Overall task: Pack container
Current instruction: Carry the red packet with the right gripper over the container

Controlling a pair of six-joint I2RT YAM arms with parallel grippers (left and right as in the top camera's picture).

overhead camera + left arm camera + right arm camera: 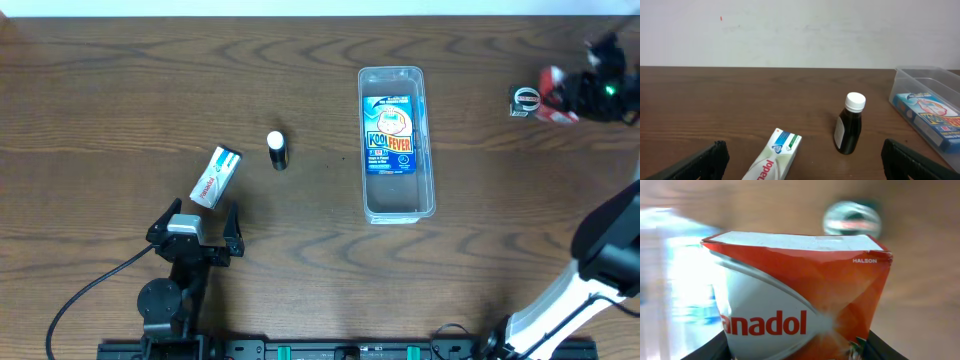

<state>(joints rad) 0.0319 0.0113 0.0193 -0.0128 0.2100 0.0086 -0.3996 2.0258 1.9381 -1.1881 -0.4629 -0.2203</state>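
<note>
Found the clear, long, narrow plastic bin (400, 203) lying on the brown wooden table (100, 100), right of centre: rounded corners, thin rim, blue printed box (392, 135) flat inside. Left pincer (203, 218) spread near a white Panadol carton (216, 176); right pincer (568, 95) pinching a red-and-white Panadol box (800, 295).

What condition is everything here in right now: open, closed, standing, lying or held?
container: open, no lid, partly filled.
blue box: lying flat inside the container.
bottle: standing upright, cap on.
white box: lying flat, outside the container.
Panadol box: held between the right gripper's fingers.
right gripper: closed on the Panadol box.
left gripper: open, empty.
</note>
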